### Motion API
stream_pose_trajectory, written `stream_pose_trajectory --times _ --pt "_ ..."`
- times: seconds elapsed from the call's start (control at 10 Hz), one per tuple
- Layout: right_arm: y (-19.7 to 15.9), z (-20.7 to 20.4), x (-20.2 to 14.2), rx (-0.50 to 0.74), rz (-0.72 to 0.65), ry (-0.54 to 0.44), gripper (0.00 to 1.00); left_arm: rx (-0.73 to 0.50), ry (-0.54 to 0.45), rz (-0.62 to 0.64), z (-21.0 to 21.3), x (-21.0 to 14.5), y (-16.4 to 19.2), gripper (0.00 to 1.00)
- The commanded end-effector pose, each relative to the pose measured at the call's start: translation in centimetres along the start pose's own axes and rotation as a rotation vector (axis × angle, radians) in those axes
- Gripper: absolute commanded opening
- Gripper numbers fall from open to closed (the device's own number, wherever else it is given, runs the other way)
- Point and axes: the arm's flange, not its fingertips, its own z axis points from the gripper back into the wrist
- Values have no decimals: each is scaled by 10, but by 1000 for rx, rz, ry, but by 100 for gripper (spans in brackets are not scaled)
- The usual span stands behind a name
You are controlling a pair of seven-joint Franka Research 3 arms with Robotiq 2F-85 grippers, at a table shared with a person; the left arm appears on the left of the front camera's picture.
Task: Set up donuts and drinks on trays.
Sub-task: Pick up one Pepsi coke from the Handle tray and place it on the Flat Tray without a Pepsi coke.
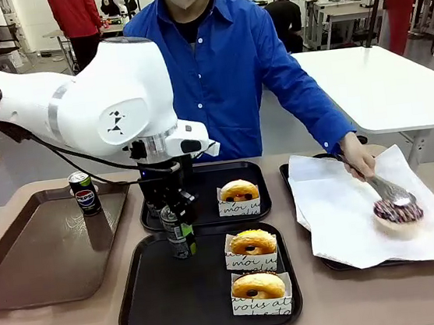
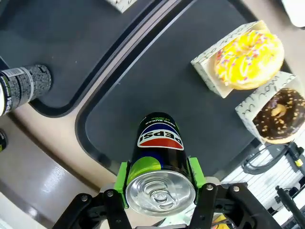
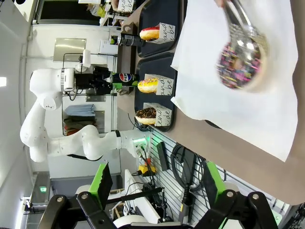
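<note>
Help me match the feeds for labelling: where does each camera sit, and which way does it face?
Front: between the arms, facing the person's hand with tongs; left gripper shows.
Left wrist: looks down its fingers at the held Pepsi can over a black tray.
Right wrist: sideways across the table; green pads apart.
Shared: Pepsi can, yellow donut.

The can [image 2: 159,160] held by the left tool [image 2: 159,188] reads "PEPSI"; a donut sleeve [image 1: 239,206] bears script "moi".

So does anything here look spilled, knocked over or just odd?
Nothing stands out. The cans stand upright, three donuts sit in their sleeves on the black trays, and the left gripper holds a Pepsi can over the near tray. The white paper looks clean.
</note>
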Motion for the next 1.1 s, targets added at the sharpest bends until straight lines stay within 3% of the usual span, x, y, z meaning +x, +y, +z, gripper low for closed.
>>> stream_pose_trajectory --times 0.0,0.6,0.7,1.0 --pt "-1 0 1 17 14 -6 100 2 50 23 -4 13 -4 58" --pt "-1 0 1 17 14 -6 100 -15 65 22 -16 15 -4 61" --pt "-1 0 1 17 14 -6 100 -16 63 24 -17 14 -5 100" --pt "-1 0 1 17 14 -6 100 -28 66 23 -17 14 -5 100"
